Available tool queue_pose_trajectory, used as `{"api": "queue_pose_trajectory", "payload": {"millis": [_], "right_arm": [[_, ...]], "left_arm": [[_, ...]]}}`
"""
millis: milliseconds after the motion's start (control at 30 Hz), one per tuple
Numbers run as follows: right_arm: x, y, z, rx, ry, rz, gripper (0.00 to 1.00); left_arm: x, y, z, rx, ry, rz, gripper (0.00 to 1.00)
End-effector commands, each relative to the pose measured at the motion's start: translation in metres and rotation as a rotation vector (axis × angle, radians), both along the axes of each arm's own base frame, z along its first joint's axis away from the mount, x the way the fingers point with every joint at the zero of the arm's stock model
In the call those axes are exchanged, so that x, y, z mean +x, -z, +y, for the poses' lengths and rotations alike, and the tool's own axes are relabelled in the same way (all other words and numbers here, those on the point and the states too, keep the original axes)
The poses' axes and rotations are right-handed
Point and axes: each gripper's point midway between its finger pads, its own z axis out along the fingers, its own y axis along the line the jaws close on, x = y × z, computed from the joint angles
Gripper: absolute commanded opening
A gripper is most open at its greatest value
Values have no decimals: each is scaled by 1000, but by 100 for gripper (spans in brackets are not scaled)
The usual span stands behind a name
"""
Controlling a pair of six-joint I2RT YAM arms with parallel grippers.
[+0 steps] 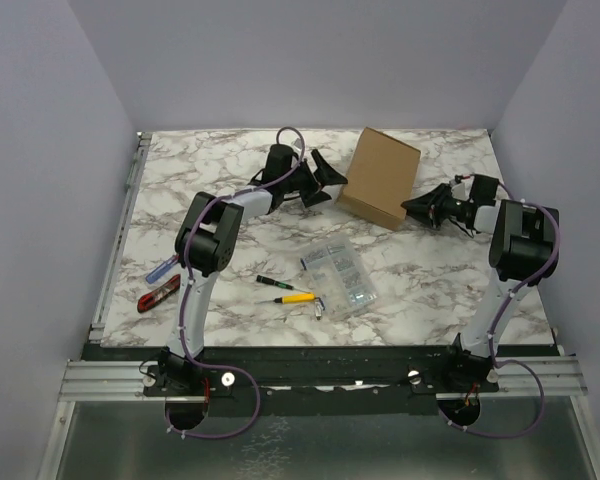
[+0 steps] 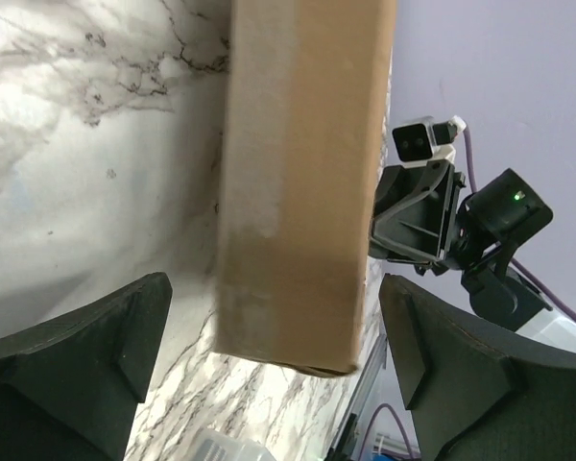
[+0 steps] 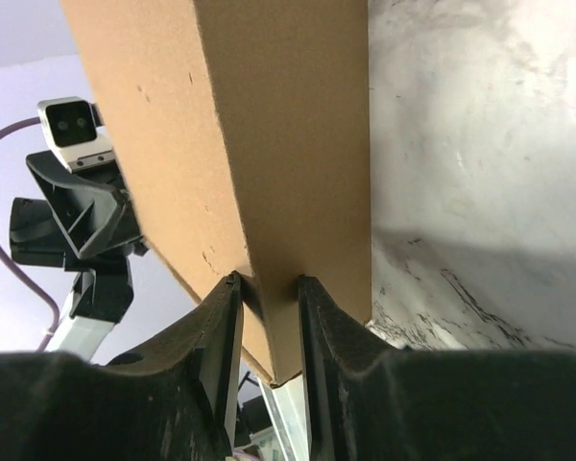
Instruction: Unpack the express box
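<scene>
**Item 1. Express box** (image 1: 382,176): plain brown cardboard, flat and rectangular, lid shut. It is held tilted above the marble-patterned counter (image 1: 210,160) by the right hand, directly between the two hands, with one long side toward each. The top view shows its far corner angled away from the arm bases.

**Item 2. Left hand** (image 1: 330,186): fingers (image 2: 77,370) spread wide apart. The box's long side stands straight ahead of the hand, in line with the gap between the fingers. Neither finger touches the cardboard in the wrist view. Nothing is held.

**Item 3. Right hand** (image 1: 414,207): fingers (image 3: 319,355) drawn close together, one on each side of the box's nearest corner edge. Both tips press against the cardboard, so the hand is clamped on the box. The left hand's camera shows just beyond the box's far side.

**Item 4. Clear compartment case** (image 1: 340,278): a see-through plastic case of small parts. It lies flat, nearer the arm bases than both hands, roughly midway between them and well apart from the box.

**Item 5. Yellow-handled screwdriver** (image 1: 298,297): lies just beside the case, on the left hand's side.

**Item 6. Dark-handled screwdriver** (image 1: 271,282): lies near the yellow one, slightly farther from the bases.

**Item 7. Red tool** (image 1: 160,297) and **blue-handled tool** (image 1: 162,268): close together, well behind and outboard of the left hand, beside the left arm. Their type is too small to tell.
</scene>
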Motion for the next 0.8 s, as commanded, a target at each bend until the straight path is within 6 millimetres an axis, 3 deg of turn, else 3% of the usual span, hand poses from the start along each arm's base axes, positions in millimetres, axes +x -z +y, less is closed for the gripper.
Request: {"api": "queue_pose_trajectory", "payload": {"millis": [0, 200, 400, 500, 667, 767], "right_arm": [[-19, 44, -17, -5, 64, 123, 30], [-18, 43, -20, -29, 63, 119, 30], [-17, 45, -22, -51, 64, 118, 31], [-18, 48, -24, -73, 68, 127, 31], [-20, 51, -25, -130, 65, 136, 32], [-17, 49, -20, -151, 45, 125, 34]], "left_arm": [[11, -8, -5, -32, 28, -44, 98], [13, -13, -19, -41, 80, -91, 99], [-4, -34, -55, -66, 180, -166, 99], [-15, -51, -71, -94, 222, -184, 97], [-28, -88, -77, -120, 216, -237, 97], [-36, -97, -79, -127, 222, -243, 97]]}}
